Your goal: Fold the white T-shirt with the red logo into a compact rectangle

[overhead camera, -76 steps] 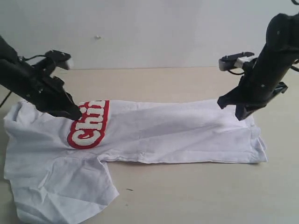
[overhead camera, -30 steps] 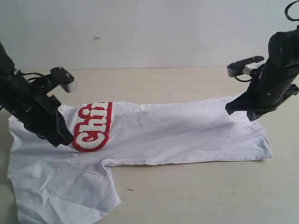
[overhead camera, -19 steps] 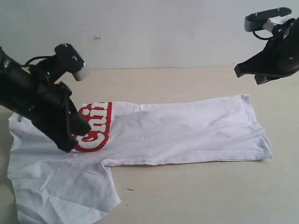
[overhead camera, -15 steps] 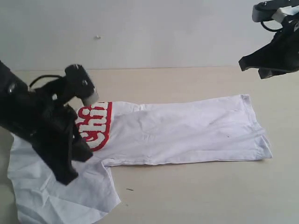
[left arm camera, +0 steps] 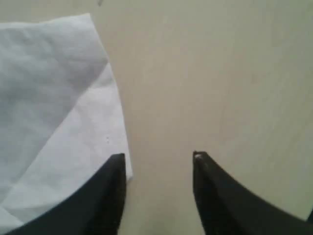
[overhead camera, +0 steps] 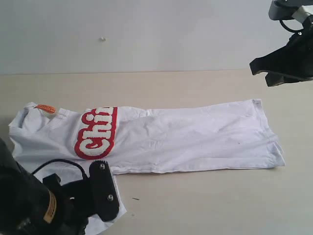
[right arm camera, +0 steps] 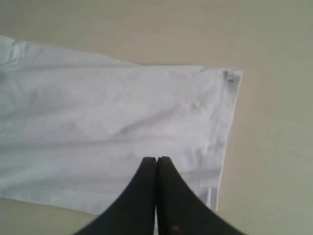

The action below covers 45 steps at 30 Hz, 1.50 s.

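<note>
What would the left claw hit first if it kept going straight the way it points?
Most likely the bare table, which shows in the gap of the open left gripper. One finger sits over the edge of the white T-shirt, so it may touch cloth first; depth is unclear.

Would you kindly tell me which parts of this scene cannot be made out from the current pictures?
- Exterior view: the red logo shows only "Chin"; a fold of the white T-shirt covers the rest.
- Exterior view: the left arm covers the shirt's near sleeve.
- Exterior view: print on the orange neck tag is too small to read.
- Right wrist view: the picture's edge cuts off most of the shirt, logo included.
</note>
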Tool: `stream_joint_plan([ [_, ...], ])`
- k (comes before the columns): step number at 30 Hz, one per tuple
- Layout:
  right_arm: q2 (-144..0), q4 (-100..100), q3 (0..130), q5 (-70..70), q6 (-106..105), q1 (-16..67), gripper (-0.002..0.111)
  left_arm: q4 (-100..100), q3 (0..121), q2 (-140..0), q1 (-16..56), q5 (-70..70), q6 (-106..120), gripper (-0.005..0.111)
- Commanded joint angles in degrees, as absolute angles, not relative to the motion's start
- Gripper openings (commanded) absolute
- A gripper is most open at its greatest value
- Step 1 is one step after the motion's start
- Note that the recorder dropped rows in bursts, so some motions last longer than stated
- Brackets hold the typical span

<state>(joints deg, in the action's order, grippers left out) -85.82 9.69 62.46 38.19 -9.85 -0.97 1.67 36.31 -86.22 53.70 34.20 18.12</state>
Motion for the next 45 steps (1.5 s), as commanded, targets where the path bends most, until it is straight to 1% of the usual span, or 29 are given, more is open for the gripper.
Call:
stream_joint_plan([
  [1,-85.27,10.35,62.20,37.25,-10.46,-1.32,0.000,-5.26,35.53,-88.96,55.60,30.78,10.45,0.060],
  [9,-85.27,10.48,62.20,36.14,-10.46,-1.32,0.000,-20.60,35.53,-93.10,55.60,28.18,-3.48,0.060],
  [12,-85.27,10.48,62.20,36.03,-10.46,-1.32,0.000,-23.05,35.53,-94.26,55.60,29.00,-5.54,0.057],
  [14,-85.27,10.48,62.20,36.03,-10.46,-1.32,0.000,-23.05,35.53,-94.71,55.60,29.92,-5.54,0.050],
  [15,-85.27,10.48,62.20,36.03,-10.46,-1.32,0.000,-23.05,35.53,-94.71,55.60,30.81,-5.40,0.043],
  [20,-85.27,10.60,62.20,36.05,-10.46,-1.32,0.000,-22.75,35.53,-94.71,55.60,34.33,-4.54,0.004],
  [21,-85.27,10.60,62.20,36.05,-10.46,-1.32,0.000,-22.75,35.80,-94.71,55.60,34.94,-3.93,0.000],
  [23,-85.27,10.60,62.20,36.05,-10.46,-1.32,0.000,-21.74,36.94,-94.71,55.60,36.99,-3.25,0.000],
  [30,-85.27,10.72,62.20,36.05,-10.46,-1.32,0.000,-22.20,43.26,-94.51,55.60,51.01,2.84,0.000],
  [38,-85.27,10.72,62.20,35.84,-10.58,-1.32,0.000,-25.34,47.30,-90.00,55.38,51.20,9.29,0.000],
  [42,-85.27,10.72,62.20,35.42,-10.88,-1.32,0.000,-32.06,49.19,-86.34,55.13,51.06,12.16,0.000],
  [45,-85.27,10.72,62.20,35.05,-11.41,-1.32,0.000,-39.99,49.50,-85.27,53.24,49.75,13.75,0.000],
])
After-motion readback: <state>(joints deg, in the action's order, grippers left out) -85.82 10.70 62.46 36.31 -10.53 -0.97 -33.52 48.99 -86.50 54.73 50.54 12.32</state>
